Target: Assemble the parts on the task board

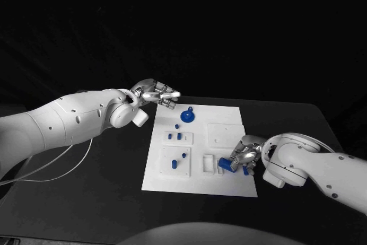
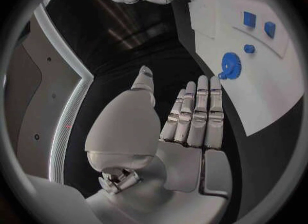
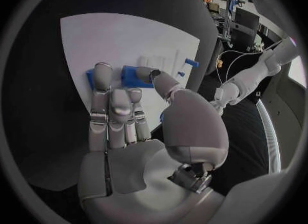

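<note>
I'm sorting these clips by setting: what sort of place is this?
Probably a robotics lab or test bench: a black table carries a white task board with small blue parts, and equipment racks and cables stand beyond the table's edge.

This looks like a robot lab. A black table (image 1: 92,202) stands in a dark room with black all round it. On it lies a white task board (image 1: 221,189) with small blue parts (image 1: 187,116), set between the two hands. Past the right hand (image 3: 128,131), at the far side of the room, stands a rack with gear (image 3: 221,3) and cables (image 3: 228,57). A white cable (image 1: 53,171) trails under the left arm.
</note>
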